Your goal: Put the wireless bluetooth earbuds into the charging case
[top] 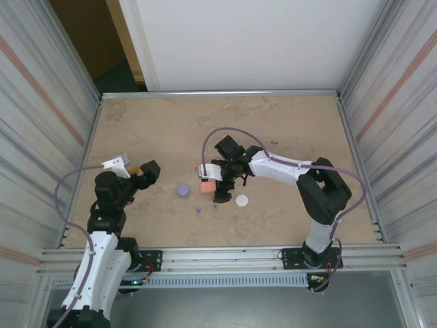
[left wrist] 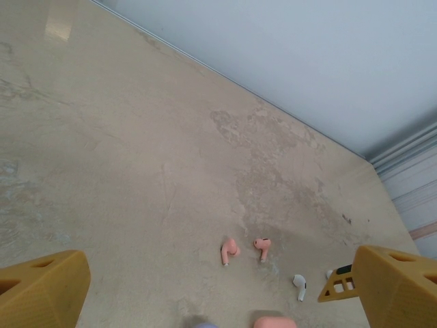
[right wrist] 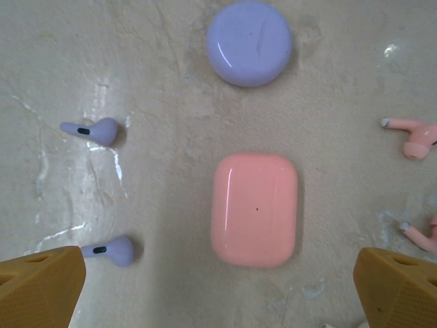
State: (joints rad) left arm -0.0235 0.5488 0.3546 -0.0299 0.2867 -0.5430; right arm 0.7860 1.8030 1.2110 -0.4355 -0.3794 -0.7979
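At the middle of the table (top: 287, 123), seen from above, the right gripper (top: 215, 183) hangs over the pink case (top: 205, 186) with its jaws spread wide and holding nothing. It is probably lined up there to pin or open that case. The purple case (top: 183, 190) lies just beside the pink one at its 9 o'clock, the white case (top: 242, 200) is near at about 4 o'clock, and the two purple earbuds (top: 198, 210) sit on the bare board at roughly 6 o'clock. The left gripper (top: 136, 166) hovers well apart toward the table's 9 o'clock side, likewise fully parted and empty, angled at the cluster as though held clear until a second hand is needed. From the left wrist, the yellow pads (left wrist: 41, 290) frame an open stretch of table; the pink earbuds (left wrist: 229, 251) lie side by side at 6 o'clock of the picture and a white earbud (left wrist: 299, 285) at about 5 o'clock, none of them touched. From the right wrist, the pink case lies flat, lid apparently shut, centred between the spread pads, with the purple case at 12 o'clock, purple earbuds at 9 and 8 o'clock, and pink earbuds at 3 and 4 o'clock. Each earbud in sight lies loose outside a case, so the lid looks like the first obstacle.
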